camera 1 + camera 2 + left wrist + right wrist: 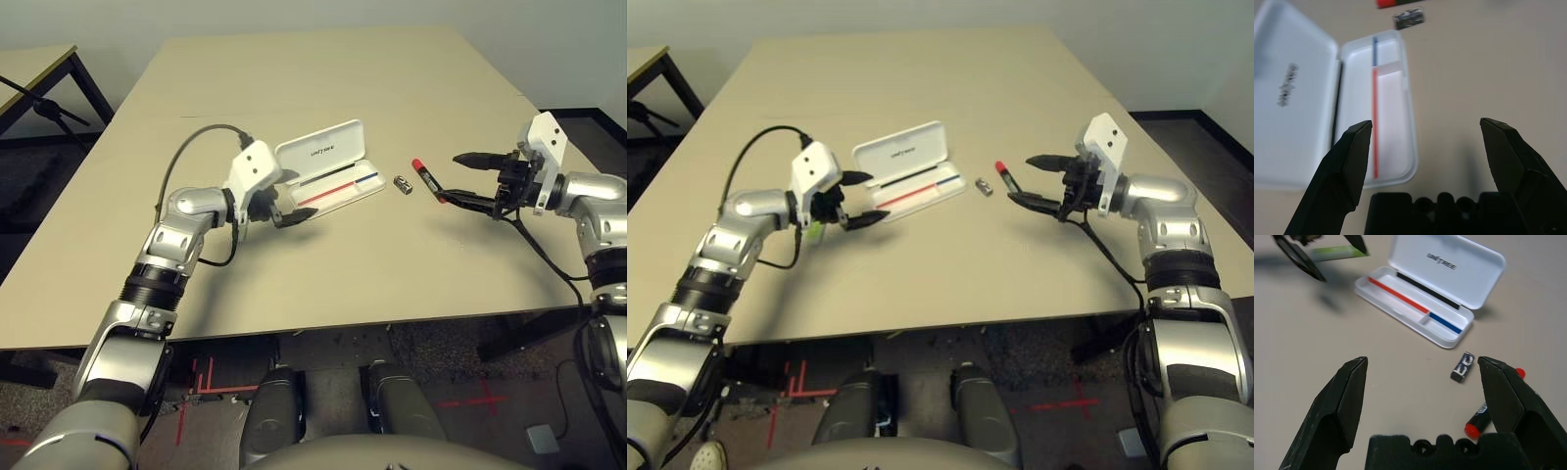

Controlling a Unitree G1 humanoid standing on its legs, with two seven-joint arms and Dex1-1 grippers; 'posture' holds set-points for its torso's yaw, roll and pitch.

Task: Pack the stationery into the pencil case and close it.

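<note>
White plastic pencil case [328, 174] lies open at mid-surface, empty. Left claw [854, 200] gapes wide at its 9 o'clock, holding nothing; the green bar [1337, 253] lies beneath it, largely masked. Metal piece [402, 184] and red marker [423, 174] sit at the case's 3 o'clock. Right claw [464, 179], spread and empty, hangs beside the marker. Risk: a finger could roll the marker away or nudge the light case. The marker's far end is visible.
</note>
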